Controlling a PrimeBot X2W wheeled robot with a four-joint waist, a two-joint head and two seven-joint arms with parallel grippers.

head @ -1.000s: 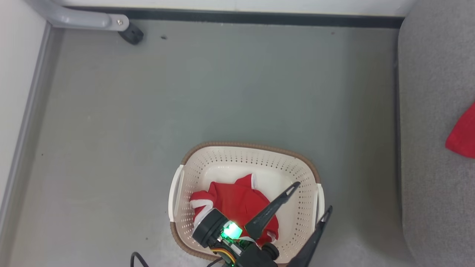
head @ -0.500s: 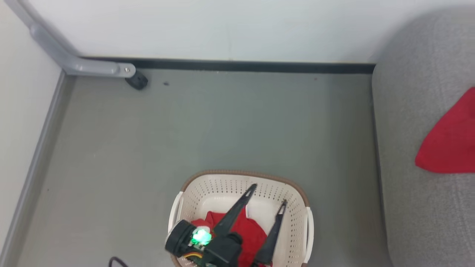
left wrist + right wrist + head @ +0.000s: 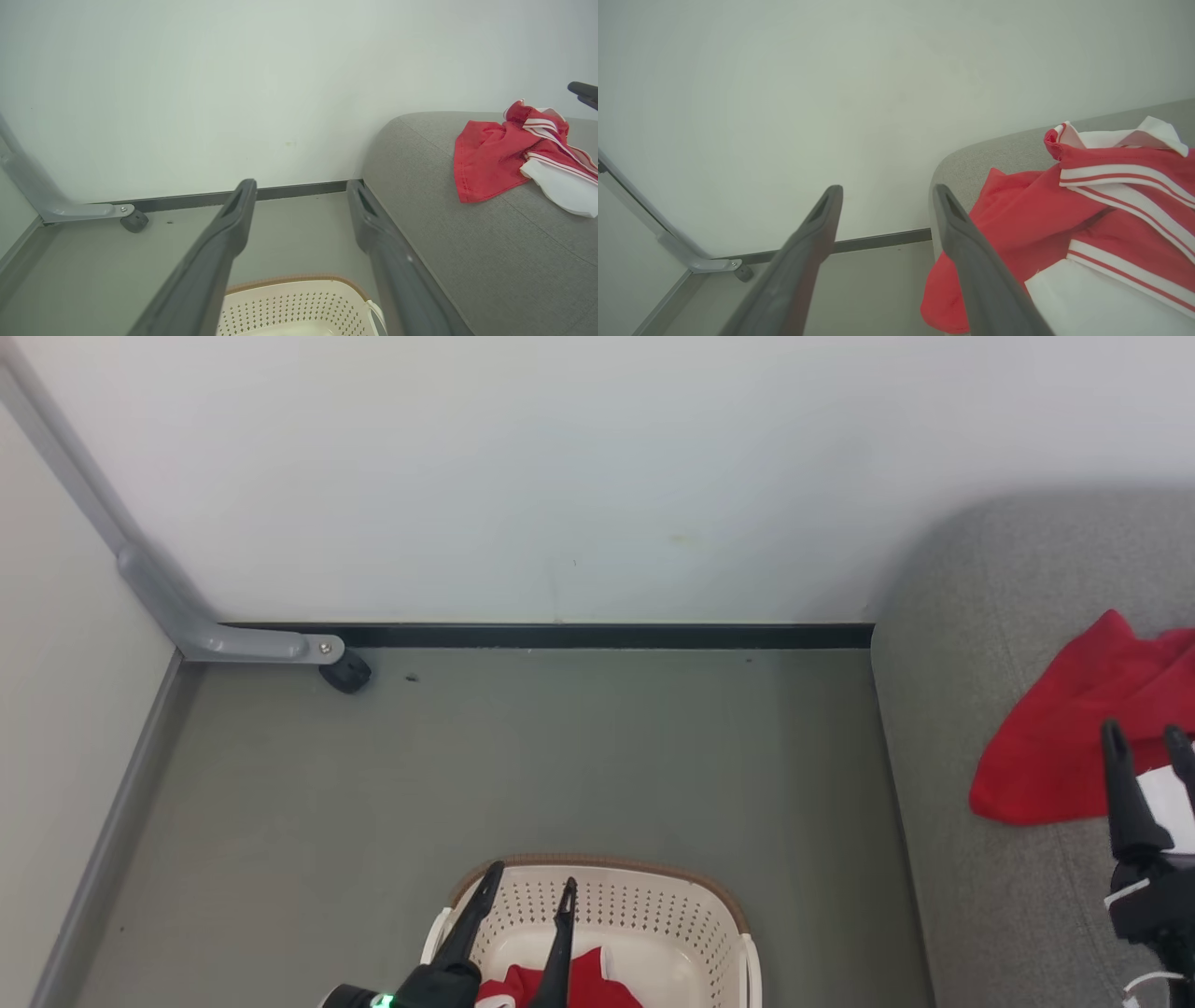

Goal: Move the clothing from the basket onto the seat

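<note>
Basket: the cream perforated plastic laundry basket (image 3: 672,915) with a brown rim stands on the grey floor (image 3: 560,756), near, left of the seat.
Clothing in basket: a bright red fabric garment (image 3: 588,989) lies on the basket's bottom, partly behind the left fingers.
Clothing on seat: a second red garment (image 3: 1055,747) with white stripes and a white panel lies crumpled on the large grey upholstered seat cushion (image 3: 971,896), right.
Left gripper: the left gripper (image 3: 530,877) hangs over the basket, its long dark fingers spread, nothing between them.
Right gripper: the right gripper (image 3: 1143,733) hovers over the seat, just beside the second garment, fingers apart and empty.
Far side: a white wall (image 3: 560,476); a black caster (image 3: 344,672) at far left.
</note>
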